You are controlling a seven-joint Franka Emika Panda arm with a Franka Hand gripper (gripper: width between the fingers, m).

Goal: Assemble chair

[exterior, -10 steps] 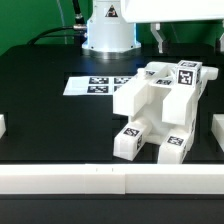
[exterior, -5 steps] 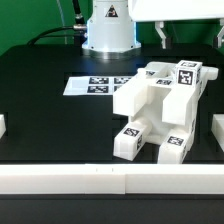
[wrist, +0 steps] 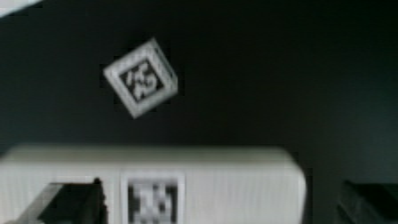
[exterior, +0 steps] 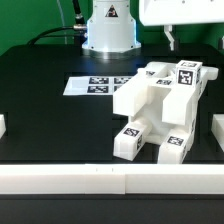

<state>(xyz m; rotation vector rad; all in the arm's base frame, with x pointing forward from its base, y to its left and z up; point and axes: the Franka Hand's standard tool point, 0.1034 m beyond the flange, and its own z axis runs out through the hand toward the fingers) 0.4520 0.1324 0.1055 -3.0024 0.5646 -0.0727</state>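
The chair [exterior: 158, 108] is a blocky white assembly with black-and-white tags. It lies on the black table right of centre in the exterior view, with its legs toward the front. My gripper [exterior: 168, 40] hangs above and behind it, apart from it and holding nothing; a pale grey finger shows below the white hand. The wrist view is blurred. It shows a white tagged part [wrist: 196, 185] below and a lone tag [wrist: 143, 77] on dark ground. Dark fingers [wrist: 63, 203] stand far apart at the frame's edge.
The marker board [exterior: 98, 86] lies flat behind the chair on the exterior view's left. The robot base [exterior: 108, 30] stands at the back. A white rail [exterior: 110, 180] runs along the front edge, with white blocks at the left [exterior: 3, 127] and right [exterior: 216, 130].
My gripper has moved toward the exterior view's right. The chair has not moved.
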